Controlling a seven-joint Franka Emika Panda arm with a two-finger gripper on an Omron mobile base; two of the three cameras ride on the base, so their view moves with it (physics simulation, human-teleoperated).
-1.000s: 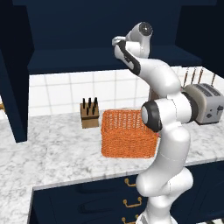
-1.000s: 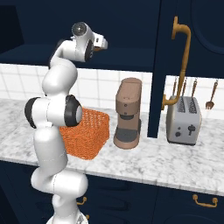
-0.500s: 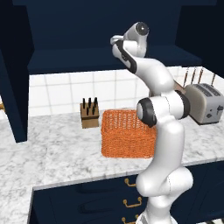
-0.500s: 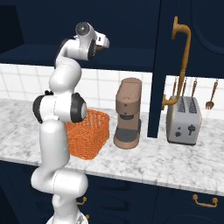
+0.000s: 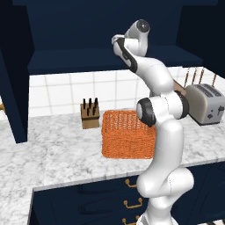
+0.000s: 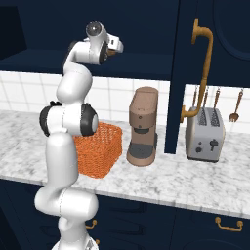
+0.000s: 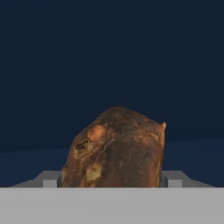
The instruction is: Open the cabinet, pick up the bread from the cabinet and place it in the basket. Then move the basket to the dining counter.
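Lately altered, left base view: little. The arm holds the same high reach as a moment ago, with the gripper [image 5: 117, 41] inside the open cabinet [image 5: 88, 57] at shelf level. The basket [image 5: 127, 143] has not moved and sits on the desk [image 5: 57, 149] just beside the knife block [image 5: 89, 115]. A toaster [image 5: 206, 103] stands at the far right, white tile [image 5: 57, 92] behind, and navy drawers [image 5: 101, 197] with brass pulls below.

Right base view: the gripper [image 6: 117, 49] points into the dark cabinet recess above the basket [image 6: 100, 146], as before. A brown coffee machine [image 6: 143, 127] stands near the basket, then the swung-open cabinet door [image 6: 195, 29] with its long brass handle [image 6: 202, 68], then the toaster [image 6: 205, 134]. Utensils [image 6: 237, 105] hang on the wall. The marble desk [image 6: 185, 176] is lightly stocked.

Hand view: the bread [image 7: 116, 146], a dark crusty loaf, rests on the cabinet shelf [image 7: 192, 153] between the two tips of the gripper [image 7: 111, 179]. The jaws have begun drawing in from their widest and now flank the loaf closely. Whether they already press on it cannot be told.

Judgement: the door is done and the grasp is under way. The lift, the drop into the basket and the carry remain. The loaf's uneven crust may shift as the jaws close.
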